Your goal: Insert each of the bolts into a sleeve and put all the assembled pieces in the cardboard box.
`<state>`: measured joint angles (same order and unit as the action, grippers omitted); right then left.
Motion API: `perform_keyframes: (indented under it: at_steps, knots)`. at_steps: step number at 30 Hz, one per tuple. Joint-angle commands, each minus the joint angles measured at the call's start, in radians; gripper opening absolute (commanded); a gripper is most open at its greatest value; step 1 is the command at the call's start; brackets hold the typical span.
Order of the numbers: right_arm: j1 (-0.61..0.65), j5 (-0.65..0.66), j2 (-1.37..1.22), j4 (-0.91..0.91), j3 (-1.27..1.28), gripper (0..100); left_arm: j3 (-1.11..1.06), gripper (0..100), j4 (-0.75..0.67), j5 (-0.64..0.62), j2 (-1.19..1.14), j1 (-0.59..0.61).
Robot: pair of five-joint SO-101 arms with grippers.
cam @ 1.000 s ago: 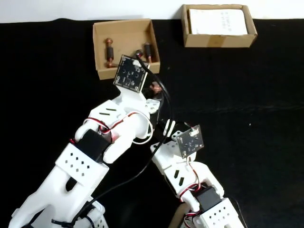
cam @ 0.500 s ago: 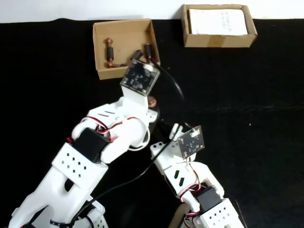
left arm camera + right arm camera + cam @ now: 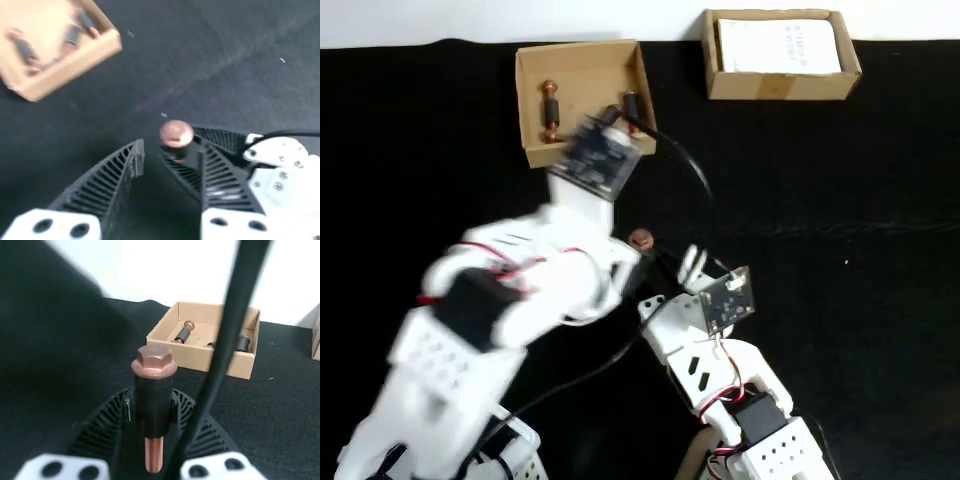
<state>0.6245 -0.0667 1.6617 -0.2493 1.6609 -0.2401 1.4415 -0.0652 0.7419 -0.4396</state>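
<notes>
Copper bolt (image 3: 154,361) pinched by right end effector (image 3: 150,407), left end effector (image 3: 171,152) spread, box (image 3: 530,100) part-hidden

Table (image 3: 880,250), seen from above. The cardboard box (image 3: 542,155) sits at the far side, left of centre. A second box (image 3: 780,84) sits to its right, well apart. Three assembled pieces (image 3: 551,108) lie in the cardboard box, one near its left wall and two by its right wall. Nearer than the box, between the two arms, a fourth piece (image 3: 641,240) stands upright, bolt head up, clamped in the right gripper (image 3: 150,412). The left gripper (image 3: 171,150), fingers spread, has this piece just ahead of its tips.
</notes>
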Motion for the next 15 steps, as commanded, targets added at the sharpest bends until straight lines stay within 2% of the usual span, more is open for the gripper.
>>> perform_keyframes:
  at_steps: [1,3,7,11,15]
  knots:
    - [-0.015,0.002,-0.045,0.036,-0.157,0.8,0.122,1,0.028,0.094,0.012,0.133]
    - [-0.033,0.003,-0.156,0.076,-0.26,0.8,0.117,2,0.032,0.15,0.013,0.229]
    - [-0.101,0.003,-0.516,0.203,-0.473,0.8,0.033,1,0.035,0.164,0.053,0.395]
    - [-0.136,0.003,-0.931,0.381,-0.702,0.8,-0.154,1,0.02,0.167,0.213,0.479]
    - [-0.153,0.005,-1.371,0.527,-0.983,0.8,-0.407,1,-0.087,0.167,0.429,0.559]
